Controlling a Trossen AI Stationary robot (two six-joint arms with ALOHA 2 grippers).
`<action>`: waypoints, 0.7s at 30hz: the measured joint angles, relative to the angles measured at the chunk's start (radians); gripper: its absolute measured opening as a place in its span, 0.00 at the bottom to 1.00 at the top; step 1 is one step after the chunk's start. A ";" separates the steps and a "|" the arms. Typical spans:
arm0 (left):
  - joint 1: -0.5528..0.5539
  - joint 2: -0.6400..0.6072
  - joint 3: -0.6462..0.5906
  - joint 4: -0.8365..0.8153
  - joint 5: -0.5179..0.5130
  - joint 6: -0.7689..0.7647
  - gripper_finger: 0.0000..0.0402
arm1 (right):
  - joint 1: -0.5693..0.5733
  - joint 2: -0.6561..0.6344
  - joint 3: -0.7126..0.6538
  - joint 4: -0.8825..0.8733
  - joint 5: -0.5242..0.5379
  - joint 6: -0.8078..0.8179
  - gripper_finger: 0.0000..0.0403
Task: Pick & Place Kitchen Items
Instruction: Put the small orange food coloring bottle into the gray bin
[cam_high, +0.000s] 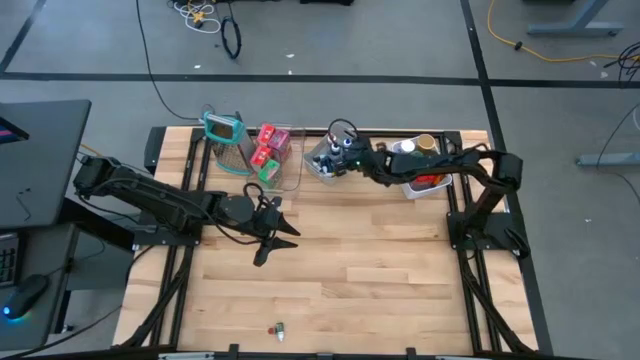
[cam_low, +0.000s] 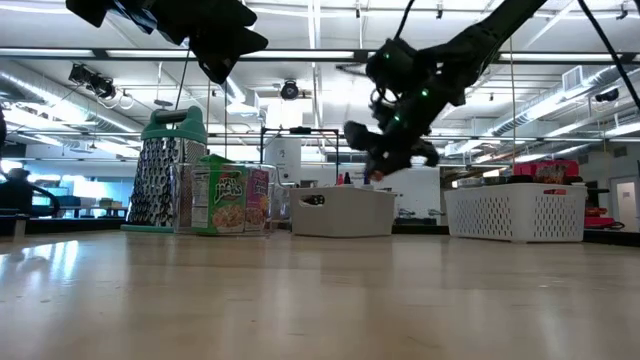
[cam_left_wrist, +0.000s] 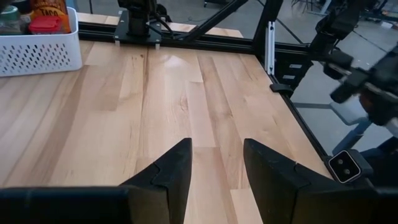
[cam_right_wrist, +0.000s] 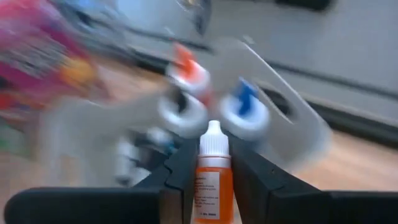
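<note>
My right gripper (cam_right_wrist: 213, 155) is shut on a small orange dropper bottle (cam_right_wrist: 212, 183) with a white tip. It hangs over the grey bin (cam_high: 322, 165) at the table's far side; the low view shows it above that bin's rim (cam_low: 345, 195). Other small bottles with red and blue caps (cam_right_wrist: 186, 65) show blurred beyond the gripper. Red and pink packets (cam_high: 270, 150) stand in the clear bin to the left of the grey one. My left gripper (cam_high: 275, 235) waits open over bare wood left of the table's middle. My right gripper pinches the orange bottle's body (cam_right_wrist: 200, 186) between its two fingers, just below the white tip (cam_right_wrist: 214, 140). The bottle lies along the fingers, its tip reaching past their ends. It is lifted clear, over the grey bin.
A teal-framed grater (cam_high: 225, 135) stands at the far left beside the clear bin. A white perforated basket (cam_high: 425, 182) with jars sits at the far right. One small item (cam_high: 278, 328) lies near the table's front edge. Bare wood (cam_high: 370, 260) covers the middle.
</note>
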 joint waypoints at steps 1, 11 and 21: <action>0.000 0.000 0.000 0.000 0.000 0.000 0.38 | 0.009 0.003 0.000 0.051 -0.001 -0.025 0.23; 0.000 0.000 0.000 0.001 -0.001 0.000 0.38 | 0.050 0.091 0.002 0.334 -0.093 -0.181 0.25; 0.000 0.000 0.000 0.003 -0.002 0.000 0.38 | 0.040 0.186 0.002 0.360 -0.095 -0.211 0.26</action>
